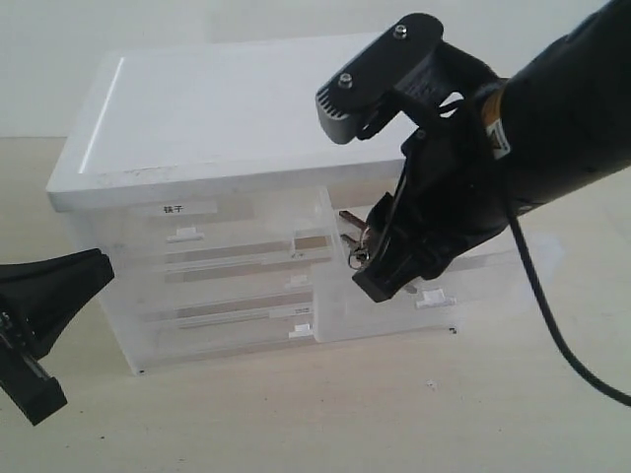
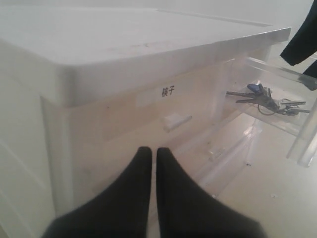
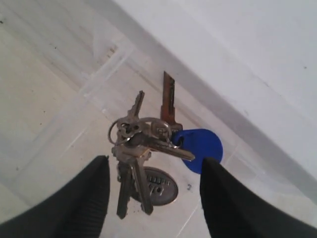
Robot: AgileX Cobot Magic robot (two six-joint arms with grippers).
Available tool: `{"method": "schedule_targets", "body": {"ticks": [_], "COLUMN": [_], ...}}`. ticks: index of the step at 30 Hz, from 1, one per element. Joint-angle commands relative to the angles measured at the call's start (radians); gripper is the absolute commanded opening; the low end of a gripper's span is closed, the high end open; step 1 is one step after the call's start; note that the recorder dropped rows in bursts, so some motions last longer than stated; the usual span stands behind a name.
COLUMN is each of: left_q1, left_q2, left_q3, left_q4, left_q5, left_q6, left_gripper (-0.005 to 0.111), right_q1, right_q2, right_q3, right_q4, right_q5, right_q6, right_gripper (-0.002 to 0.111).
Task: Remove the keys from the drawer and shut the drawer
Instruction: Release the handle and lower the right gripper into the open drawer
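The keys point(image 3: 141, 144), grey metal on a ring with a round blue fob point(image 3: 203, 148), lie on the floor of the pulled-out translucent drawer point(image 3: 49, 124). My right gripper point(image 3: 154, 164) is open above that drawer, one finger on each side of the bunch, with nothing held. From outside, the right gripper point(image 1: 373, 281) reaches down towards the drawer point(image 1: 483, 276), and the keys point(image 1: 352, 246) show just beside it. The left wrist view shows the keys point(image 2: 270, 99) through the drawer point(image 2: 304, 144). My left gripper point(image 2: 149, 153) is shut and empty, at the cabinet's front left point(image 1: 94, 268).
The white cabinet point(image 1: 217, 99) stands on a pale table. Its top-left half-width drawer point(image 2: 171, 119), labelled in black characters, is closed, as are the full-width drawers point(image 1: 237, 310) below. The right arm's black cable point(image 1: 552, 325) hangs beside the open drawer.
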Motion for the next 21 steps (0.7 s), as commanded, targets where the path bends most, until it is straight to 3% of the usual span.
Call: {"method": "schedule_targets", "body": {"ticks": [1,6,9,18,20,21], "left_q1": [0.001,0.001,0.001,0.001,0.001,0.001], "left_q2": [0.004,0.004,0.004,0.004,0.004,0.004], "left_q3": [-0.005,-0.005,-0.005,-0.005,-0.005,-0.005], "left_q4": [0.008,0.008,0.008,0.008,0.008,0.008], "left_q5": [-0.007,-0.005,-0.005,-0.005,-0.005,-0.005], "left_q6": [-0.008,-0.008,-0.008,-0.008,-0.008,-0.008], "left_gripper": [0.005,0.005,0.005,0.005,0.005,0.005], "right_q1": [-0.003,-0.003,-0.014,-0.084,-0.082,-0.082], "right_q2": [0.055,0.102,0.121,0.197,0.202,0.202], "right_q3": [-0.009,-0.009,-0.009,-0.009,-0.009,-0.009], "right_q4": [0.021,0.028,0.032,0.047,0.049,0.047], "right_q5": [0.012,0.012,0.006,0.004,-0.001,-0.001], "right_q6": [-0.024,-0.039,-0.041,-0.034,-0.034,-0.034], "right_gripper": [0.051,0.052,0.06,0.059,0.055,0.043]}}
